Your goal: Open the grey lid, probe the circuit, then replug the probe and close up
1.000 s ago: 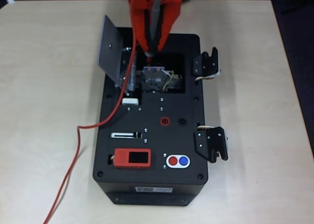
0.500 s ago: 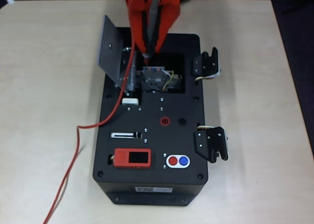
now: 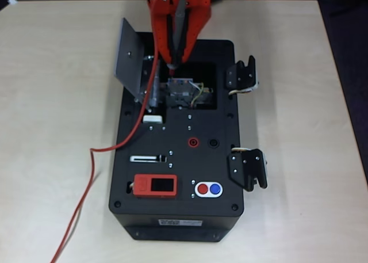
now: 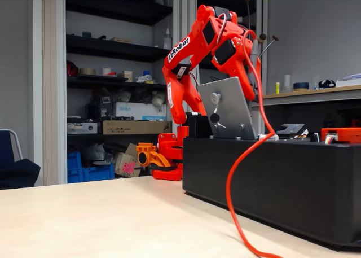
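gripper [image 3: 175, 58]: clenched around the probe [image 3: 180, 30], held tip-down just above the circuit [image 3: 183, 90] | grey lid [image 3: 131, 58]: propped open at the left of the opening in the black box [image 3: 178, 176] | red cable [image 3: 92, 159]: trailed across the table [image 3: 52, 130]

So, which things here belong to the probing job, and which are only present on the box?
Belonging to the job:
- grey lid, standing open
- circuit in the opening
- probe, held in the tool
- red cable
- red socket

Only present:
- orange display module
- black side latches
- red and blue buttons
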Motion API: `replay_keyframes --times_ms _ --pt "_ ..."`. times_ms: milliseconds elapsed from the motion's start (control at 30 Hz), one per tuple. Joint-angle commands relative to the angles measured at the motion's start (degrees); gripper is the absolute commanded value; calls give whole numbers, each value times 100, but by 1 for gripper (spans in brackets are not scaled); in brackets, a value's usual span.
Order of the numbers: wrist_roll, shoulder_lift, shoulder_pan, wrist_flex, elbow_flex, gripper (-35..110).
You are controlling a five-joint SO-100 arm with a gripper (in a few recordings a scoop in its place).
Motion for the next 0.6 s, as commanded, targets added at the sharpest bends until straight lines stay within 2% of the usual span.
replay_keyframes --times_ms 0,567 --pt "18 220 88 -53 97 0" --pt "26 334 70 -272 422 0"
